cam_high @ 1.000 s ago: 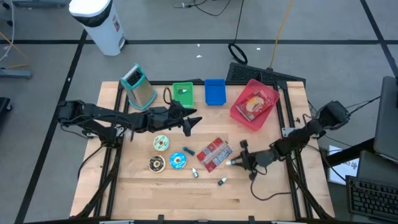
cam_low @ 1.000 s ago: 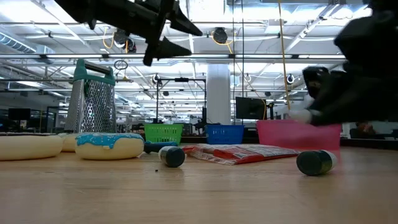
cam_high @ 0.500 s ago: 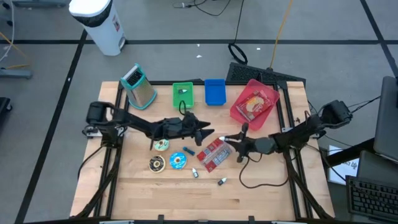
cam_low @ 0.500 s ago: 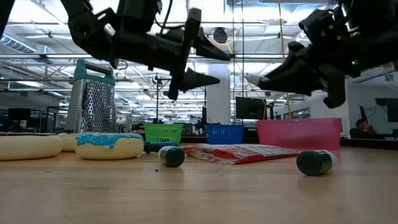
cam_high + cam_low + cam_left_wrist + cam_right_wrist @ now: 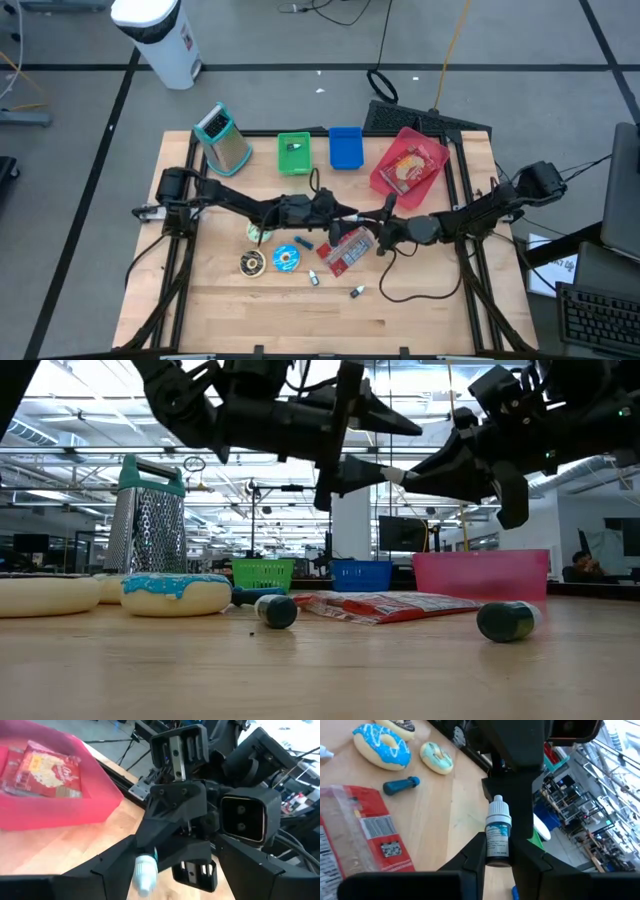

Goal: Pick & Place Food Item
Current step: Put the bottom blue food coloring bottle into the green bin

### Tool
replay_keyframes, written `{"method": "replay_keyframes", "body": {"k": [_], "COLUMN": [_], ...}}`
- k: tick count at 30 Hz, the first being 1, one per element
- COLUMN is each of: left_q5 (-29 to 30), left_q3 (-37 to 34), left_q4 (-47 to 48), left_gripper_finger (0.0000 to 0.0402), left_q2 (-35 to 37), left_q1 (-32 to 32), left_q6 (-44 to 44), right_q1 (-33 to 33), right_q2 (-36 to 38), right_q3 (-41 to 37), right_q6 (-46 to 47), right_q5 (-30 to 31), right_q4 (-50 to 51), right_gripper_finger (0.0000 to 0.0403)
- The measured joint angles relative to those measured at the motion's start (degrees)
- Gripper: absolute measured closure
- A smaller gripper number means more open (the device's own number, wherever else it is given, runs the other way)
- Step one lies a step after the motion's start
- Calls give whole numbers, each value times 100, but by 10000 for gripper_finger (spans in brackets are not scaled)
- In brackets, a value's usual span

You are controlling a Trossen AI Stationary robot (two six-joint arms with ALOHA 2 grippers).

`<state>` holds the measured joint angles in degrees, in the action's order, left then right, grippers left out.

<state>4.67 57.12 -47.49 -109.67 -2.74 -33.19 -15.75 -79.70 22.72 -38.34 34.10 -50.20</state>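
Observation:
My right gripper (image 5: 497,856) is shut on a small white dropper bottle (image 5: 497,834) with a teal label, held in the air over the table's middle. Facing it, my left gripper (image 5: 351,216) is open and roughly level. Its two fingers stand on either side of the bottle's white tip (image 5: 145,871), and no touch shows. Below them a red snack packet (image 5: 345,246) lies flat on the table. Three doughnuts (image 5: 285,258) rest on the table to the packet's left. A pink bin (image 5: 378,182) at the far right holds another food packet. My right gripper pinches the bottle's lower body (image 5: 497,851) between its two fingers, one on each side. The fingers run level, coming from the table's right, and lie along the bottle. The bottle is lifted clear, and its cap (image 5: 498,806) points toward my left gripper.
A green basket (image 5: 293,150) and a blue basket (image 5: 345,147) stand at the far edge, with a metal grater (image 5: 226,141) to their left. A blue pen-like thing (image 5: 303,243) and two small bottles (image 5: 355,291) lie near the packet. The nearest strip of the table is bare wood.
My left gripper has gone down and toward the table's right, up to my right gripper, staying open. My right gripper has risen off the table with the bottle, gone toward the far left, and turned to point at the left gripper.

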Motion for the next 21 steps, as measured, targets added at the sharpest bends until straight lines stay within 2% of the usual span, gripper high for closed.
{"method": "replay_keyframes", "body": {"k": [21], "left_q5": [29], "left_q3": [120], "left_q4": [121], "left_gripper_finger": [131], "left_q2": [15], "left_q1": [22], "left_q6": [-85], "right_q1": [-40], "right_q2": [26], "right_q3": [78], "right_q6": [-1108], "right_q5": [36], "right_q4": [-511], "right_gripper_finger": [342]}}
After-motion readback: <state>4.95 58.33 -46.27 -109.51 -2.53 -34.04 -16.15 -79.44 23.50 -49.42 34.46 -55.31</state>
